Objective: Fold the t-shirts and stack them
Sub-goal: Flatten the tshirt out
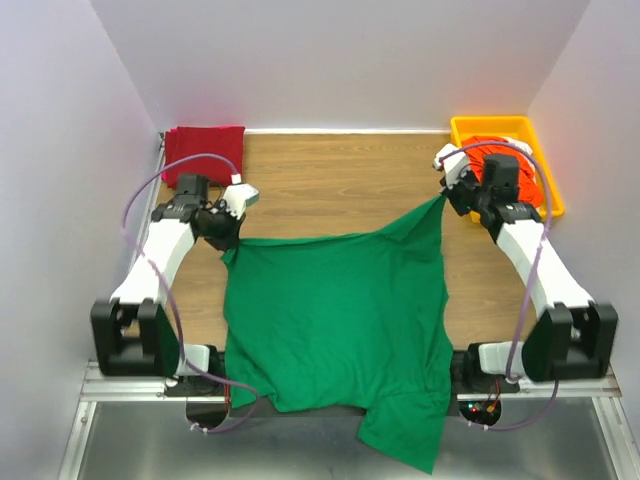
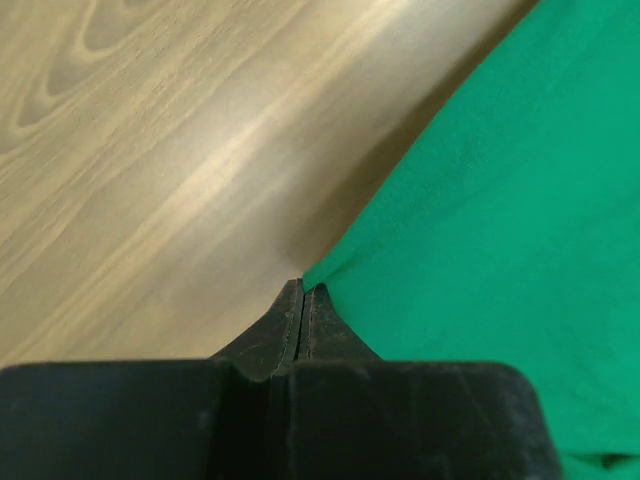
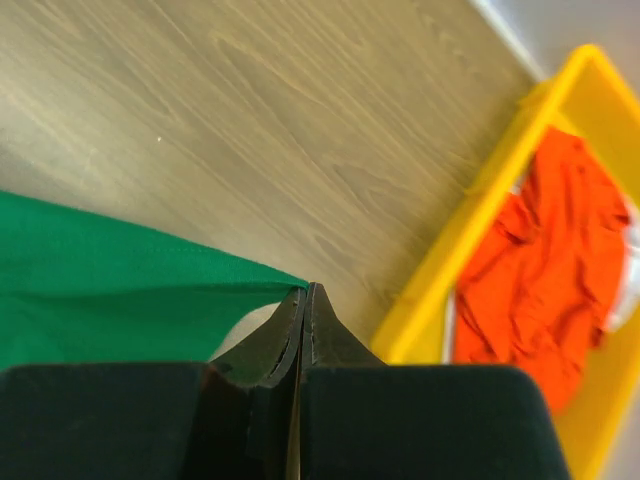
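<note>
Top external view: green t-shirt (image 1: 335, 320) spread over centre of table (image 1: 330, 180), pinned by both arms.
Left gripper (image 1: 229, 243) is clenched on shirt's 10 o'clock corner, right gripper (image 1: 446, 196) clenched on its 1 o'clock corner. Pulling outward prob. flattens the cloth for a fold. Near hem hangs off the table edge at 5 o'clock. Dark red t-shirt (image 1: 204, 152) lies folded at 11 o'clock, likely the stack's base. Orange-red t-shirt (image 1: 540, 185) sits in yellow tray (image 1: 490, 125) at 1 o'clock.
</note>
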Available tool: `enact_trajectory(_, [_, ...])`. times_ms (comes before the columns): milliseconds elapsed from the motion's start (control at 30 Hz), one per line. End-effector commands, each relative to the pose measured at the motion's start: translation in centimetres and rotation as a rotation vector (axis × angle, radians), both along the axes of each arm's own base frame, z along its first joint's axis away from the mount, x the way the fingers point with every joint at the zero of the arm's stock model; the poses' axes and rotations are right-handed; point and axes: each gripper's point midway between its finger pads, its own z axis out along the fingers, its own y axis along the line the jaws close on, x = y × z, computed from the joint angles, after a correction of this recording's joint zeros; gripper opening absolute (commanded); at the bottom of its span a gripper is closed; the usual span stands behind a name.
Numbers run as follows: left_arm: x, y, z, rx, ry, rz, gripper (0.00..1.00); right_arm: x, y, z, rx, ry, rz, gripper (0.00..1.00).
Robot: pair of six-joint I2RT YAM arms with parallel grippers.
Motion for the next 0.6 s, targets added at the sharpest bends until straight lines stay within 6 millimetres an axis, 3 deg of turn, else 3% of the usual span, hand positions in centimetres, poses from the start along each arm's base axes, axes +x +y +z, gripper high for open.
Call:
enact_trajectory(0, [8.1,0.2,-2.6,0.008,-0.096,0.026,0.0,6.7,0.1,0.7,0.041,-0.136,-0.017,0.0])
enact_trajectory(100, [10.7,0.1,-4.8,0.009,-0.04,0.023,0.0,9.3,0.0,-1.9,0.056,-0.084,-0.044,0.01])
enact_trajectory(133, [12.3,0.0,-4.2,0.007,-0.057,0.02,0.0,10.7,0.0,-3.4,0.061,-0.053,-0.054,0.01])
enact_trajectory(167, [13.0,0.1,-6.0,0.013,-0.017,0.016,0.0,11.4,-0.2,-3.8,0.06,-0.048,-0.064,0.01])
enact_trajectory(200, [14.5,0.1,-5.3,0.016,-0.044,0.014,0.0,12.0,-0.2,-4.3,0.057,-0.038,-0.072,0.01])
enact_trajectory(233, [15.1,0.2,-6.9,0.027,-0.014,0.016,0.0,13.2,-0.5,-5.4,0.054,-0.019,-0.083,0.0])
enact_trajectory(300, [16.3,0.5,-7.5,0.045,-0.008,0.015,0.0,14.2,-0.5,-6.5,0.051,-0.002,-0.09,0.01])
enact_trajectory(333, [17.6,0.7,-7.0,0.052,-0.028,0.017,0.0,14.7,-0.5,-6.7,0.053,-0.001,-0.095,0.01])
enact_trajectory(400, [19.1,1.2,-8.1,0.063,-0.011,0.027,0.0,16.4,-0.6,-7.2,0.061,0.002,-0.11,0.01])
enact_trajectory(467, [19.9,1.5,-8.3,0.064,-0.009,0.032,0.0,17.4,-0.8,-8.1,0.053,0.01,-0.12,0.01])
enact_trajectory(500, [20.6,1.7,-7.8,0.066,-0.018,0.028,0.0,18.3,-1.0,-7.0,0.054,-0.018,-0.127,0.0])
enact_trajectory(567, [20.8,1.7,-8.6,0.065,0.004,0.021,0.04,19.3,-1.0,-7.4,0.05,-0.02,-0.132,0.0])
